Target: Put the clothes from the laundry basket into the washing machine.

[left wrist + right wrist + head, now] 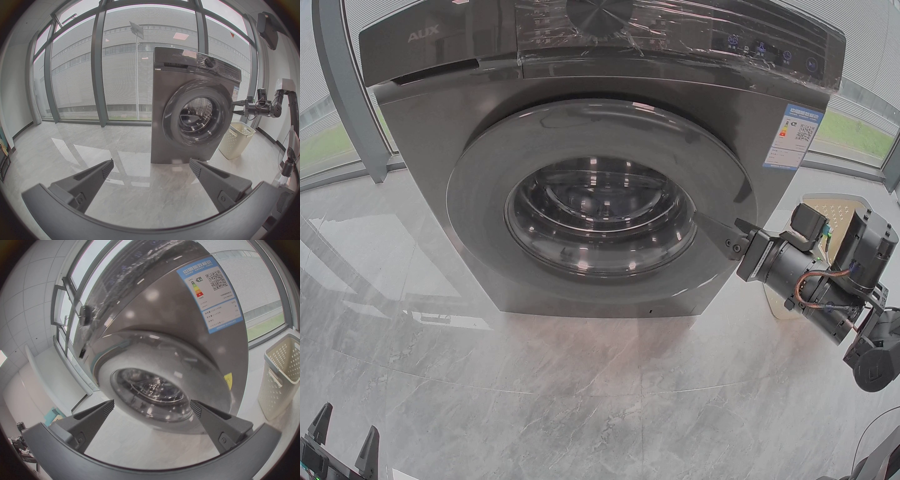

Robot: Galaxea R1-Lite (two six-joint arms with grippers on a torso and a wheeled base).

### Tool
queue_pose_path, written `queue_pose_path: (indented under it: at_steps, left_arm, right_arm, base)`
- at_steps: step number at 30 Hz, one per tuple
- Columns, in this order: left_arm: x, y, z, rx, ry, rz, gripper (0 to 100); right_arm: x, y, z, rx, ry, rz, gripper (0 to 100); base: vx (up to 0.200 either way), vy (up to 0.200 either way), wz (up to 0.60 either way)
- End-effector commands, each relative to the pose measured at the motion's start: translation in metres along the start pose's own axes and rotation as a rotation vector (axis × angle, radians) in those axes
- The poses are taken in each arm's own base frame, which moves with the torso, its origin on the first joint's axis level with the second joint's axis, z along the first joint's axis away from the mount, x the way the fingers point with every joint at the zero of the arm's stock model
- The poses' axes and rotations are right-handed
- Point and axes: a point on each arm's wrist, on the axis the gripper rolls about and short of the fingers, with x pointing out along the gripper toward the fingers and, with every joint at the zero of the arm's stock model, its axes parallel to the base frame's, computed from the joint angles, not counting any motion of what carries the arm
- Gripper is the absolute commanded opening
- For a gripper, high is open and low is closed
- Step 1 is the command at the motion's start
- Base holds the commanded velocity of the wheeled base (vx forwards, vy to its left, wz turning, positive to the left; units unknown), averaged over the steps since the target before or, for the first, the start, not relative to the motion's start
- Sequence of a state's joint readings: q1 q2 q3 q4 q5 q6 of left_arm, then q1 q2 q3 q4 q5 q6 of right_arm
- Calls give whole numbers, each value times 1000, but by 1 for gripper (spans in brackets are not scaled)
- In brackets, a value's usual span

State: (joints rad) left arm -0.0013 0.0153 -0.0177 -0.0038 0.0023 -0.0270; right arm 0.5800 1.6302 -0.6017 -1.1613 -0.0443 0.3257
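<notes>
Washing machine [456,119], head view: door [481,187] shut, right gripper [720,232] at its right rim; left gripper [344,437] low, fingers spread, empty. Left wrist view: laundry basket [236,139] on floor [125,190] just beside machine. Right wrist view: fingers wide, holding nothing.

Glossy grey marble-look floor [581,387] mirrors the daylight from tall windows [75,78] on the far side, where dark grey frames [97,62] run floor to ceiling. Outside stands a pale slatted building [125,68] and a strip of grass [856,134] at far right. A white wall [14,100] meets the windows at one end.
</notes>
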Motion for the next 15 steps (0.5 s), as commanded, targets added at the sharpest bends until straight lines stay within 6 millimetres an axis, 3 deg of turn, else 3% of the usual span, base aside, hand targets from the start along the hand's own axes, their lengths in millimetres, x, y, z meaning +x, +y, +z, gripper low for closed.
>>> queue_pose_path:
  at_steps: [1, 10, 15]
  left_arm:
    - [1, 0, -5, -1, 9, 1, 100]
    - [1, 0, -5, -2, 9, 1, 100]
    - [1, 0, -5, -4, 8, 1, 100]
  right_arm:
    - [2, -4, 6, -3, -23, -12, 100]
    - [8, -20, 23, -16, -99, -102, 100]
    - [-9, -18, 10, -19, -43, -110, 100]
  base:
    - [200, 0, 0]
    - [0, 0, 0]
    - [0, 0, 0]
